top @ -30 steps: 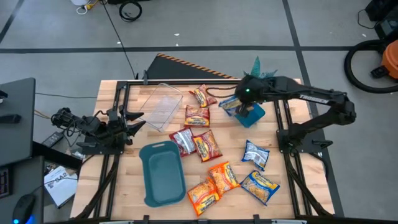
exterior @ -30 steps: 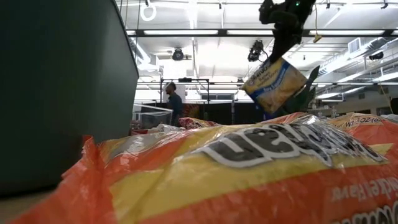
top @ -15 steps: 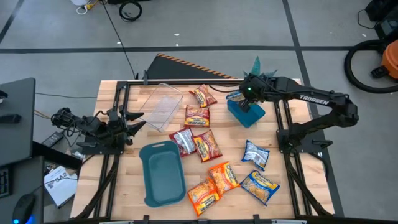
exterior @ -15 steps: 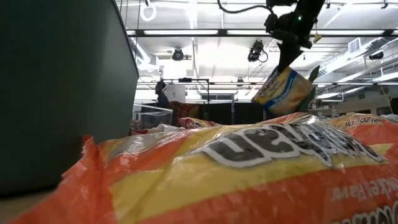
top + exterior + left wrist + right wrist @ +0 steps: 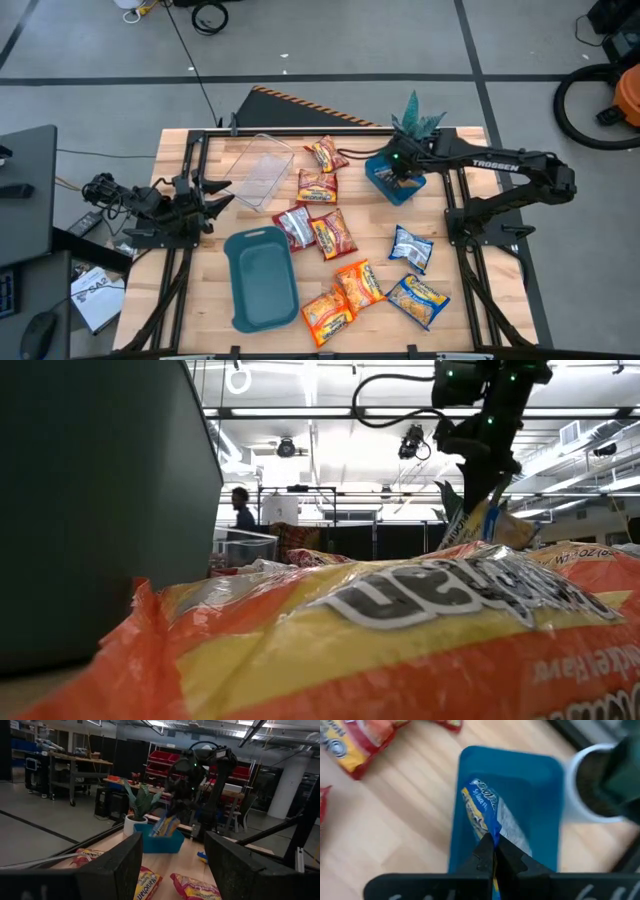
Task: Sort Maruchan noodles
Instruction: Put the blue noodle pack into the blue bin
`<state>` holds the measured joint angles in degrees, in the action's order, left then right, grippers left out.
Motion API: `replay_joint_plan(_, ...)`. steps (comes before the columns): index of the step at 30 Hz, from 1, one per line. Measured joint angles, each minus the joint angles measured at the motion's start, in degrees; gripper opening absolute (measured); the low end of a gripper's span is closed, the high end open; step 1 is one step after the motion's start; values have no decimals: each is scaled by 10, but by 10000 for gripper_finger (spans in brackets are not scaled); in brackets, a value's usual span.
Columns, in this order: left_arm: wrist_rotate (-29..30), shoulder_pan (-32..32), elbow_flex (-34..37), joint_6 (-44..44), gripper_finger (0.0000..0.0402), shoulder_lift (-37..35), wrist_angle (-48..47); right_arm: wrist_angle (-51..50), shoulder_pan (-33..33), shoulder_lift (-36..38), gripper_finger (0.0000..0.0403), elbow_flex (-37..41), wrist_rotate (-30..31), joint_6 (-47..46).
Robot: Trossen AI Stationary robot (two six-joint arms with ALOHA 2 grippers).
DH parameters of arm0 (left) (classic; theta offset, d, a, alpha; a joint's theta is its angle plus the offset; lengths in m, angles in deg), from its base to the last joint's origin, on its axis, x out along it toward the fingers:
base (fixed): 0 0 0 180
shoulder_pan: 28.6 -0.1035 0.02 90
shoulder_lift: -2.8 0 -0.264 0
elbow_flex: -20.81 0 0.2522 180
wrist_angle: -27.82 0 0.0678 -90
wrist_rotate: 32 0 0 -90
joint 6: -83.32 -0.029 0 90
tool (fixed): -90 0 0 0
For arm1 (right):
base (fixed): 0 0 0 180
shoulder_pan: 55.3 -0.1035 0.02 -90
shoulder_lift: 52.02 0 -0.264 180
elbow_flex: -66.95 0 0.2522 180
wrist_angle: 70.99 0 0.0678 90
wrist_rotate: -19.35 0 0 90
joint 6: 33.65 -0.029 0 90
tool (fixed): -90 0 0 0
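Note:
My right gripper is over the small blue tray at the table's far right and is shut on a blue-and-yellow noodle packet. The packet reaches down into the tray. In the low view the gripper stands above the packet. Red packets, orange packets and two more blue-and-yellow packets lie flat on the table. My left gripper is open at the table's left edge, touching nothing. My right gripper pinches the blue-and-yellow packet by its upper edge between the two fingers, coming from above and pointing down. The packet hangs on edge below the fingers, inside the blue tray. I cannot tell whether its lower end rests on the tray floor.
A clear plastic bin stands at the far left of the table's middle, and a large teal tray lies near the front. A potted plant in a white pot stands just beyond the blue tray. A person is in the room behind.
The right gripper has kept the blue-and-yellow packet above the blue tray, with little sideways movement. It has come down, so the packet, which hung clear above, now reaches into the tray. The gripper has stayed shut on it.

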<state>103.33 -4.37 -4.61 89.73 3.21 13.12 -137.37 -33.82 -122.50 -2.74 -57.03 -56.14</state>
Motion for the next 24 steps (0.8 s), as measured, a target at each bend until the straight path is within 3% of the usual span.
replay_joint_plan(7, 0, 0, 0, 4, 217, 0, -1, -27, 2, 0, 13, 7, -54, -10)
replay_joint_plan(14, 1, 0, 0, -8, 217, 0, 4, -88, 23, 0, 63, 7, -92, 18)
replay_joint_plan(24, 1, 0, 0, -7, 217, 0, 3, -101, 11, 0, 168, 7, -69, 221)
